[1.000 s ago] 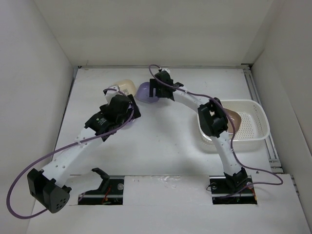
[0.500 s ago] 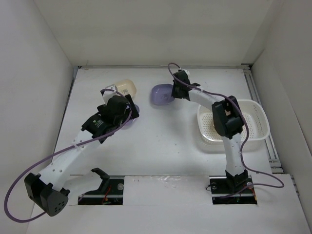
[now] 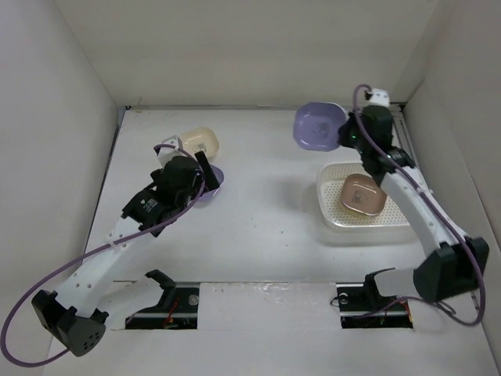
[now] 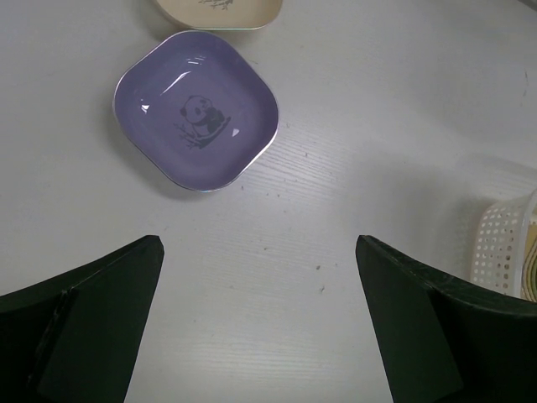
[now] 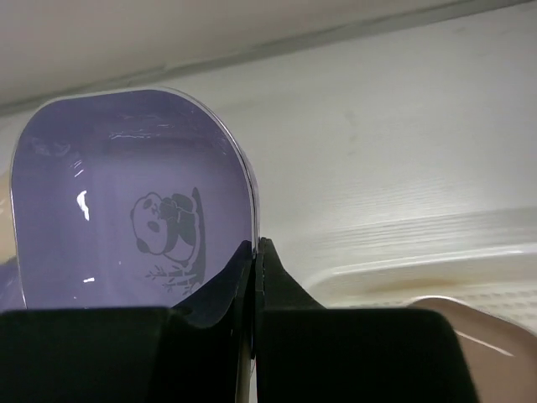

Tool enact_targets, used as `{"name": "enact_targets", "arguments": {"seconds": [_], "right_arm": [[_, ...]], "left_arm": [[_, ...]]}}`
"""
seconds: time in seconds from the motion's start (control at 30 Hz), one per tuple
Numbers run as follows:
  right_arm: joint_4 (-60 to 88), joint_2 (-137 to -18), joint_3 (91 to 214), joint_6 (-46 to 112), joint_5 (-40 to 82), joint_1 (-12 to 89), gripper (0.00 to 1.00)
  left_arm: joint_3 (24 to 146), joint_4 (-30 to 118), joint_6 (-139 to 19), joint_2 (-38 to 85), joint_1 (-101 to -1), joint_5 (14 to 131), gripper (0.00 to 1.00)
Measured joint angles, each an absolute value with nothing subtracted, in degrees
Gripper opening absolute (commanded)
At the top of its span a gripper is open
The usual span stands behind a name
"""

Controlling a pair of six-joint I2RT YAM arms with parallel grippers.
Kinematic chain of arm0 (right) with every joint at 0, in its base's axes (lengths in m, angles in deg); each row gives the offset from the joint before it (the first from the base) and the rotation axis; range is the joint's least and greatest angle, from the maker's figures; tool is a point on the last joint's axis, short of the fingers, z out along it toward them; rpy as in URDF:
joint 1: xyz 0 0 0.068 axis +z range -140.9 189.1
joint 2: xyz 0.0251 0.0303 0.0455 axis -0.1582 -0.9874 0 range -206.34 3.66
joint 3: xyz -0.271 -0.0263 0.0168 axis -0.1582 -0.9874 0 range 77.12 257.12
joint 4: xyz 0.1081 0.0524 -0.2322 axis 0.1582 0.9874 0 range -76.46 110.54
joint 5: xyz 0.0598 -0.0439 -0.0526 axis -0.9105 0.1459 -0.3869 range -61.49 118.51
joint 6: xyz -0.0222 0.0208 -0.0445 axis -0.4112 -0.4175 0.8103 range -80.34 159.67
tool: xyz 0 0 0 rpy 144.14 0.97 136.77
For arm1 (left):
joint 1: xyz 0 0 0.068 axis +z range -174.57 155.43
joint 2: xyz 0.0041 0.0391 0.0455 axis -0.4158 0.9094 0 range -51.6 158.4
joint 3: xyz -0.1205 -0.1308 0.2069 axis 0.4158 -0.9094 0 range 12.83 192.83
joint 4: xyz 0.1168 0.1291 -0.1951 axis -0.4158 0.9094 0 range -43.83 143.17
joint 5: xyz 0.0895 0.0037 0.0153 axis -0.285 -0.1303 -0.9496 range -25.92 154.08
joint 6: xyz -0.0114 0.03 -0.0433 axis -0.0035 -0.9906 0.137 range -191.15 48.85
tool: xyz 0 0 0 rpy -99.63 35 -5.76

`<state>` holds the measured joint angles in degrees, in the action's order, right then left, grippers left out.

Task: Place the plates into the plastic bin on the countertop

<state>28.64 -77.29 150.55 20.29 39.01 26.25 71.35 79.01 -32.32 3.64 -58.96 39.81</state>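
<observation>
a purple plate point(image 3: 317, 127) is pinched by its rim in the right gripper point(image 5: 254, 252), tilted beyond the plastic bin point(image 3: 338, 228), where a pink-brown plate point(image 3: 362, 195) lies. the left gripper point(image 4: 258, 248) hangs spread wide over a second purple plate point(image 4: 197, 109) on the countertop point(image 4: 336, 101), beside a cream plate point(image 3: 200, 142).

white countertop point(image 3: 266, 204), plain and flat. toward the far left, a cream plate point(image 3: 200, 141) lying flat, with a purple plate point(image 4: 197, 109) bearing a panda print just beside it on the near side. on the right, a white perforated bin point(image 3: 326, 205), well apart from both plates.
</observation>
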Motion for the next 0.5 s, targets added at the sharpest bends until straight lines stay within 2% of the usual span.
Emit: {"name": "enact_targets", "arguments": {"seconds": [0.23, 0.5], "right_arm": [[29.71, -57.47, 131.95, 25.43, 38.29, 10.60, 0.00], [31.30, -50.73, 122.23, 26.58, 36.83, 3.06, 0.00]], "left_arm": [[71.30, 78.99, -32.34, 3.81, -58.96, 40.18, 1.00], [71.22, 78.59, -32.45, 5.52, -58.96, 41.73, 1.00]]}}
